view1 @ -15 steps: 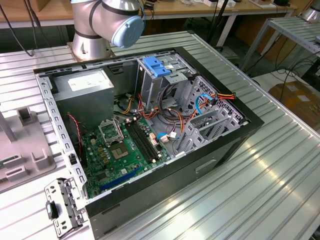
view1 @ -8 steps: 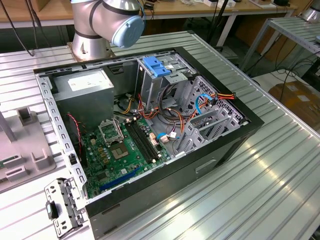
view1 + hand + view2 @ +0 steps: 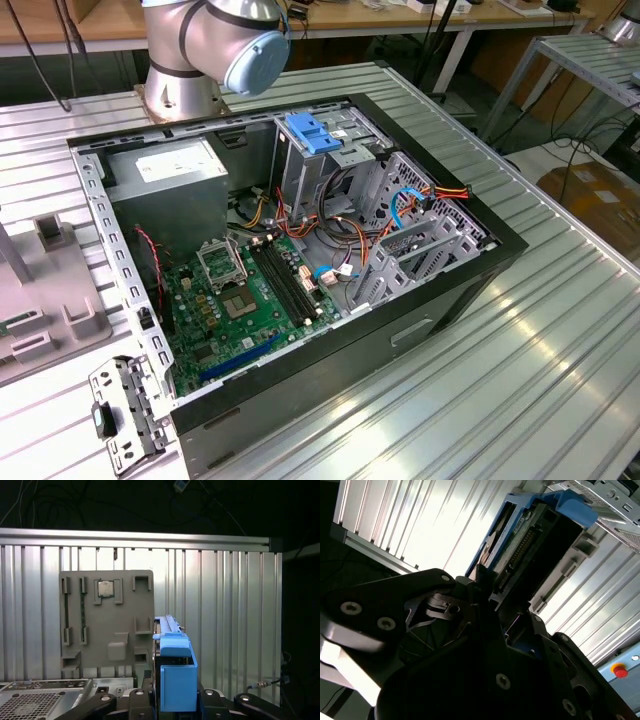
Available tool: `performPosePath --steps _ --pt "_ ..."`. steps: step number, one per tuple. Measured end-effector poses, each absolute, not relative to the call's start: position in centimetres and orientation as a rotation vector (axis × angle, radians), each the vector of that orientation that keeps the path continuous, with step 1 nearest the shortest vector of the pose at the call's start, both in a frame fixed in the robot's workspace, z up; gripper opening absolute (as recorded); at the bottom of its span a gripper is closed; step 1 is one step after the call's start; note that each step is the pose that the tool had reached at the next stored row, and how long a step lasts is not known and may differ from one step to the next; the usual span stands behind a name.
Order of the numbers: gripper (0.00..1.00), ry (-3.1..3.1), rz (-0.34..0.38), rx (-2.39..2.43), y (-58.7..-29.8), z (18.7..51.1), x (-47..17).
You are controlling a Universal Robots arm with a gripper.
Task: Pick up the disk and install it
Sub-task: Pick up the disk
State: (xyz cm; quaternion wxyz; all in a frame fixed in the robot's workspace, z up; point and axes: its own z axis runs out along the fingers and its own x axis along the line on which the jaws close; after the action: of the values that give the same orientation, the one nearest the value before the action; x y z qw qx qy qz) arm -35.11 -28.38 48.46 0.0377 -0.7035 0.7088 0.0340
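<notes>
Ribbed aluminium sheeting formed the counter [image 3: 520, 380], and on it lay an open black computer case [image 3: 440, 300], its inside facing up. In the exterior view a green motherboard [image 3: 250, 300] covered the case floor toward the exterior view's left. A grey power supply [image 3: 170, 185] with a white sticker sat just behind it. A light-blue slotted bracket [image 3: 313, 133] topped the drive bay at the far end of the case. Orange, red and blue cables [image 3: 400, 215] ran loose between the board and the metal drive cage [image 3: 425, 250]. The base of my arm [image 3: 180, 90] stood on the counter right behind the case. My hand [image 3: 172, 702] was clamped on the disk [image 3: 175, 672]. Its dark knuckles sat on either side of the blue carrier, which stood edge-on between them in the first wrist view. In the second wrist view the disk [image 3: 530, 540] reached away from my hand with its connector edge showing between the blue rails [image 3: 570, 505]. Bright ribbed counter lay behind it, so I held it in the air, apart from the case. Beyond the disk in the first wrist view, a grey fixture plate [image 3: 125, 620] lay flat on the counter with a square processor chip [image 3: 105, 588] seated in one of its pockets. The perforated grille [image 3: 40, 702] of a grey metal box showed close to my hand. A red button [image 3: 619, 670] showed at the edge of the second wrist view.
</notes>
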Motion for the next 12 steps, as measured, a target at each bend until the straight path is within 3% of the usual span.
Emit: performPosePath --steps 12 --pt "0.36 2.175 0.104 -2.159 -28.4 48.5 -33.6"
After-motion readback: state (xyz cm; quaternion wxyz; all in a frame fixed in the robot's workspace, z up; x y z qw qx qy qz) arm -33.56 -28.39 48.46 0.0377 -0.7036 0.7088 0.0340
